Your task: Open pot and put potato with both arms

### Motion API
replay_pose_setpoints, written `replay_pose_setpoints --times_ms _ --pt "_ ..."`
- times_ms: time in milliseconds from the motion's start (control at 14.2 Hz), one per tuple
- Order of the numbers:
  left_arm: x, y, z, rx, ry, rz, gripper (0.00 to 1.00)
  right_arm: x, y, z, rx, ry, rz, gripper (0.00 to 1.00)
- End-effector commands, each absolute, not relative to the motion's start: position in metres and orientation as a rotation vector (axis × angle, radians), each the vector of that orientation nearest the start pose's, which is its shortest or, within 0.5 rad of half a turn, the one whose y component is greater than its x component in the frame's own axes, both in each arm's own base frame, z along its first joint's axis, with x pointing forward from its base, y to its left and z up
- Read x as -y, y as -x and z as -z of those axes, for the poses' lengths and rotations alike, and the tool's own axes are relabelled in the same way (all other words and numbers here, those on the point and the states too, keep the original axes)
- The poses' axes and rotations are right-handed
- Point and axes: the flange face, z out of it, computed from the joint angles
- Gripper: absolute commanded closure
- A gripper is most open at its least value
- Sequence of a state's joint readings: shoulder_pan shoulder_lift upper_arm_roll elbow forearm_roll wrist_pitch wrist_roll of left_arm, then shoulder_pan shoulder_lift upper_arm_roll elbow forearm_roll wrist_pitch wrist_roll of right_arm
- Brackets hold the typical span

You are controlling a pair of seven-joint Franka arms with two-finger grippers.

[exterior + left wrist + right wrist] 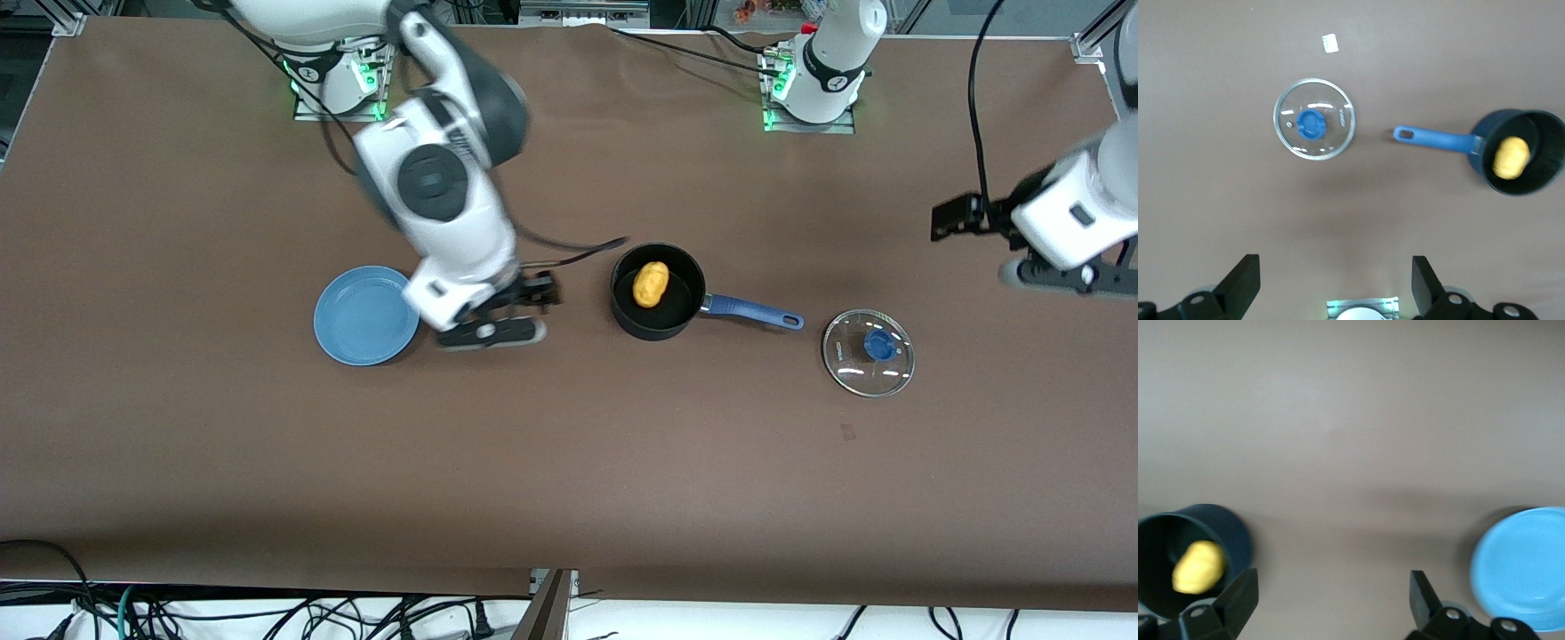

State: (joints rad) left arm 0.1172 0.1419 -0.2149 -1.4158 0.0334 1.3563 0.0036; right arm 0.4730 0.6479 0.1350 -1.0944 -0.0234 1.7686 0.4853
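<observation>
- Both grippers are empty with fingers spread wide: the right gripper (pixel 492 331) is up over bare table between the plate (pixel 365 316) and the pot (pixel 658 291); the left gripper (pixel 1067 277) hangs over the table at the left arm's end, near the lid (pixel 869 352).
- Potato (pixel 650 284) lies inside the open pot; the blue handle (pixel 751 310) points toward the lid.
- Lid rests flat on the table, knob (pixel 1311 124) up, well apart from the pot.
- Judging by this, both steps look done; what remains is probably only for the arms to pull clear without knocking the pot.
</observation>
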Motion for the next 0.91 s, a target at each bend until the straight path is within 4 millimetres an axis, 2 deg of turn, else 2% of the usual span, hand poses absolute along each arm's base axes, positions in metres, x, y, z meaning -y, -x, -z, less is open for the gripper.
replay_pose_setpoints --times_ms 0,141,211,281,422,492,703,843 --pt "0.045 -0.507 -0.595 -0.120 3.102 -0.222 0.00 -0.332 -0.638 -0.479 0.267 3.122 -0.043 0.00" --pt "0.045 -0.492 -0.565 -0.113 3.093 -0.140 0.00 -0.277 -0.651 -0.502 0.351 3.159 -0.034 0.00" --pt "0.043 -0.493 -0.558 -0.109 3.094 -0.135 0.00 -0.248 -0.656 -0.519 0.357 3.166 -0.019 0.00" --pt "0.042 -0.496 -0.555 -0.107 3.098 -0.130 0.00 -0.214 -0.658 -0.534 0.351 3.173 -0.023 0.00" --pt "0.040 -0.502 -0.557 -0.097 3.103 -0.057 0.00 -0.150 -0.648 -0.555 0.422 3.158 -0.072 0.00" --pt "0.040 -0.506 -0.559 -0.083 3.105 -0.011 0.00 -0.133 -0.642 -0.560 0.440 3.154 -0.084 0.00" --pt "0.034 -0.521 -0.565 -0.084 3.110 0.071 0.00 -0.077 -0.623 -0.582 0.311 3.172 -0.094 0.00" --pt "0.030 -0.542 -0.575 -0.091 3.112 0.103 0.00 -0.059 -0.609 -0.589 0.268 3.177 -0.102 0.00"
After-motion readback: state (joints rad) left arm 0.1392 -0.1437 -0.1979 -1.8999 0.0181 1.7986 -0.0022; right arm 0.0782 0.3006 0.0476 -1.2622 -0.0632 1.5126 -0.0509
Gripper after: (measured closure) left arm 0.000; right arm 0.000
